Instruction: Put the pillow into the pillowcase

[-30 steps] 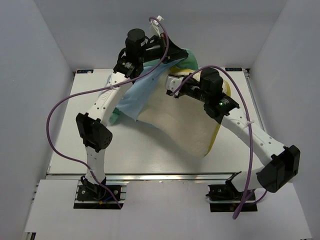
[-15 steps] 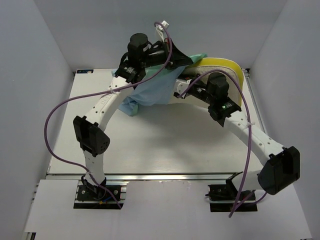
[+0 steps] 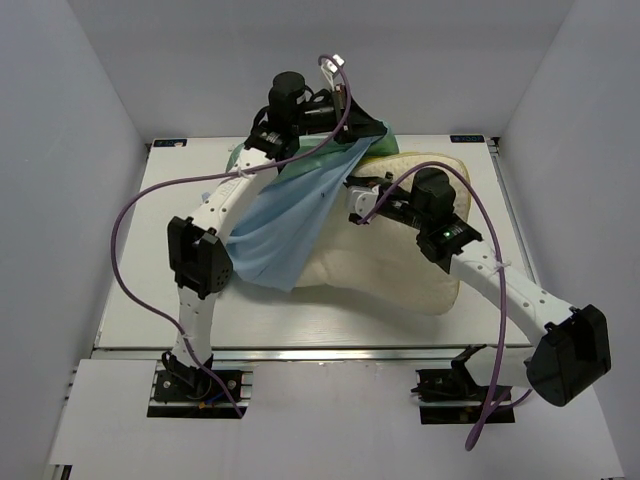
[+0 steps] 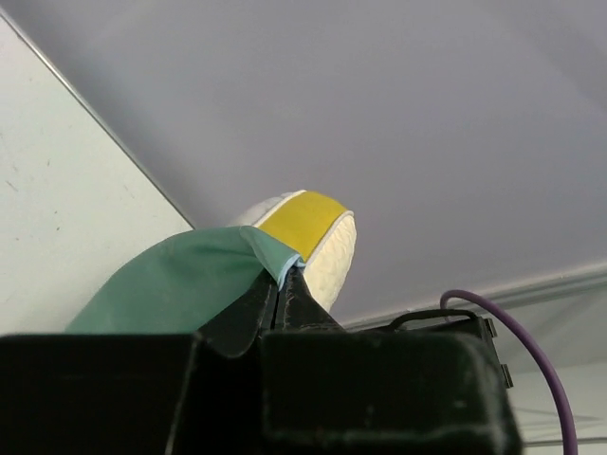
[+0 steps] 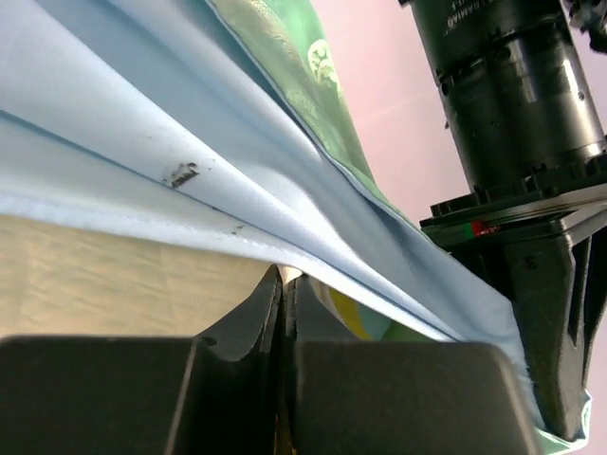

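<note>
The cream pillow [image 3: 390,265] hangs over the table's middle and right. The light blue pillowcase [image 3: 290,215] hangs slantwise over its left part, mint-green side showing at the far end. High at the far middle, my left gripper [image 3: 368,128] is shut on the pillowcase's hem [image 4: 283,270]; beyond it the pillow's end [image 4: 334,256] shows a yellow band. My right gripper [image 3: 352,192] sits under the blue cloth, and its shut jaws [image 5: 287,277] pinch a bit of the cream pillow [image 5: 95,275]. The pillowcase [image 5: 142,133] stretches just above them.
The white table [image 3: 150,290] is boxed in by grey walls on three sides. A metal rail [image 3: 300,352] runs along the near edge. Purple cables loop off both arms. The left arm's black wrist [image 5: 512,95] hangs close to the left of my right gripper.
The pillow, tipped up at the back wall half a second ago, has swung back down and hangs over the table. The pillowcase has spread down over its left part. Both grippers stayed shut.
</note>
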`<action>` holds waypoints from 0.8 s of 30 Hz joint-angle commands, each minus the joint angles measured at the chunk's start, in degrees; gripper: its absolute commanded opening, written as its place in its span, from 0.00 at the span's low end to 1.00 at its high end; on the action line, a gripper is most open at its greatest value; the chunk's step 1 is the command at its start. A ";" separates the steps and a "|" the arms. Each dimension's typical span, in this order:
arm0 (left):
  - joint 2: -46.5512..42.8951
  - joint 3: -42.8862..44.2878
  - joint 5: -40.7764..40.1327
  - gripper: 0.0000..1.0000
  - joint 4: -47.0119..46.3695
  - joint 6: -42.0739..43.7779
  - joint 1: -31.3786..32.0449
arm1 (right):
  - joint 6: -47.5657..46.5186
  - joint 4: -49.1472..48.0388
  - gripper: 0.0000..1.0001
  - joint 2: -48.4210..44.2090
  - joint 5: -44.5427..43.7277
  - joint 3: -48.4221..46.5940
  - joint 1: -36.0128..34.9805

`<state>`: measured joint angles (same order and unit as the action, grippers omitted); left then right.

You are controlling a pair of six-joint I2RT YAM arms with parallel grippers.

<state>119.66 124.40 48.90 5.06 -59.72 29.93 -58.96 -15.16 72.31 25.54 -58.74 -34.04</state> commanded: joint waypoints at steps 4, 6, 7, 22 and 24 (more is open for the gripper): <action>-3.02 -1.60 -0.91 0.12 -1.11 0.39 0.04 | 6.49 -7.26 0.00 -2.45 3.29 -1.90 0.20; -4.51 -6.60 -1.70 0.13 -2.50 0.92 -0.75 | 5.79 -7.78 0.00 -1.30 2.06 -0.94 1.34; -4.95 -11.50 -2.58 0.14 -3.21 1.36 -1.88 | 5.35 -9.00 0.00 -0.25 1.45 0.72 2.22; 10.32 -0.40 -14.18 0.25 10.65 10.06 -12.18 | 0.77 0.36 0.60 10.75 4.15 -4.01 11.71; 11.12 1.37 -15.15 0.39 11.90 11.12 -12.97 | 1.21 2.93 0.70 7.95 4.95 -4.19 12.42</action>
<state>131.83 121.75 36.36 12.19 -51.70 16.97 -57.74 -15.68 84.73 27.35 -59.33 -22.39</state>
